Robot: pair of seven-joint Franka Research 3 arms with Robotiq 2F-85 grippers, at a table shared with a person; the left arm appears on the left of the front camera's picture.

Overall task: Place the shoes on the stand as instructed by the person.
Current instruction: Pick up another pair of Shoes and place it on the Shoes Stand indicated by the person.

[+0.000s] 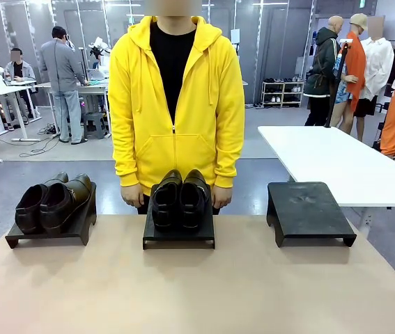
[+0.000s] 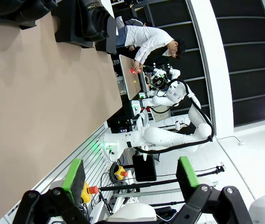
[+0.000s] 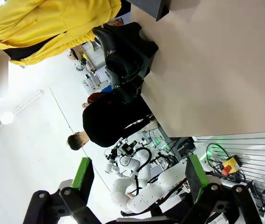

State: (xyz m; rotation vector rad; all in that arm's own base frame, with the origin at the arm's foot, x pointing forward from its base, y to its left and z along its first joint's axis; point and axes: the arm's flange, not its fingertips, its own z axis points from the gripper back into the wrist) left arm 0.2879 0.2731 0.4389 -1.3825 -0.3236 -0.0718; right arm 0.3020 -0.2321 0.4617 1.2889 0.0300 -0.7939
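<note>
Three low black stands line the far side of the tan table. The left stand (image 1: 49, 233) carries the dark brown shoes (image 1: 51, 202). On the middle stand (image 1: 178, 236) sit the near-black shoes (image 1: 180, 198), and the right stand (image 1: 308, 209) is bare. The person (image 1: 176, 104) in the yellow hoodie stands behind the middle stand with both hands hanging at the table's edge. My left gripper (image 2: 130, 172) is open, well back from a dark shoe (image 2: 92, 18) on a stand. My right gripper (image 3: 139, 172) is open too, far from the dark shoes (image 3: 118, 60) beside the yellow hoodie (image 3: 53, 23).
A white table (image 1: 343, 160) stands behind the right stand. Bare tan tabletop (image 1: 197, 292) stretches between the stands and the near edge. Other people and workbenches are far back in the room.
</note>
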